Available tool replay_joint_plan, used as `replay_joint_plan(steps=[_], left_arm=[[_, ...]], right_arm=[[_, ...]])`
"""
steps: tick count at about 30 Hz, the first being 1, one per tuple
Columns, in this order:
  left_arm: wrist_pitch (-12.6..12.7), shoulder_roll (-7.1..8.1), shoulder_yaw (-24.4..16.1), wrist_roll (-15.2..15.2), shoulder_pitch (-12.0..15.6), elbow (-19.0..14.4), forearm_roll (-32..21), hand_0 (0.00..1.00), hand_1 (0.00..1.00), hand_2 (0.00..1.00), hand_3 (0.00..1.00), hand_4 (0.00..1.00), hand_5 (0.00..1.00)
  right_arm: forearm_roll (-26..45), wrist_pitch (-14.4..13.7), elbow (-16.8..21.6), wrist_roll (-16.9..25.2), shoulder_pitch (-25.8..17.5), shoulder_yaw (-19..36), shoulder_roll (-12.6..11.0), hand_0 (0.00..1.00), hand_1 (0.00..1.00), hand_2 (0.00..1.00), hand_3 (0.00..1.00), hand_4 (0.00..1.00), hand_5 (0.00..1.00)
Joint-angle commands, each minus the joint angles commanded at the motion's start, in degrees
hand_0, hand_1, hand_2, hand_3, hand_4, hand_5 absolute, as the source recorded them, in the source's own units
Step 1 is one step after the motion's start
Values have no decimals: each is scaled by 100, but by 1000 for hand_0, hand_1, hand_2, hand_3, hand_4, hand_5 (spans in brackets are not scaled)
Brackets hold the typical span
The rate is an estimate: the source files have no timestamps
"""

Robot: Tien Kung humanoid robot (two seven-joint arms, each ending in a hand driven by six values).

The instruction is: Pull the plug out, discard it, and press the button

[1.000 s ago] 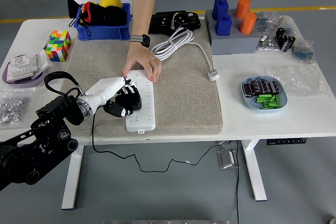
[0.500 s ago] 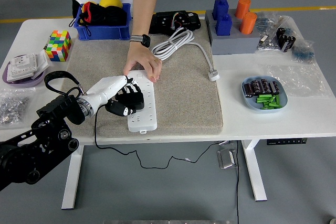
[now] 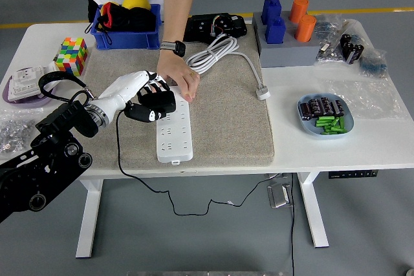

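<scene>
item: left hand, left of centre frame, fingers curled tight around a black plug with its thin black cable trailing down off the table's near edge; item: white power strip, centre-left on the grey mat, lying lengthwise toward the near edge; item: person's hand, upper centre, pressing down on the strip's far end to hold it; change noted: half a second ago the robot's fist sat lower, against the strip's left side near its middle; it is now raised and shifted toward the upper left, and the strip has stayed put under the person's hand; judged meaning: the plug looks freed from its socket or very nearly so, though the fist hides the prongs and this cannot be confirmed; judged remaining: carry the plug off and drop it, then press the strip's button, which cannot be made out at this size; item: right hand, not in frame; surrounding stock: blue bin upper left, coloured cube far left, coiled white cable upper centre; risk judged: the trailing cable may snag the table edge as the plug is carried away
</scene>
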Motion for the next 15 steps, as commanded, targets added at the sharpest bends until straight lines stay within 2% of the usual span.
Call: replay_joint_plan(steps=[7,14,15], left_arm=[[267,-67,91,-139,-195,725,84,299,278,346,541,648,2],[294,-85,171,-152,-280,1091,-41,309,279,353,543,648,2],[289,-88,169,-145,-285,1115,-47,340,340,443,578,653,2]], right_arm=[[21,0,-19,0,-2,-27,-5,753,687,669,671,768,672],[27,-5,-19,3,1,-14,-2,753,687,669,671,768,672],[31,-3,-18,0,1,-17,-2,754,687,669,671,768,672]])
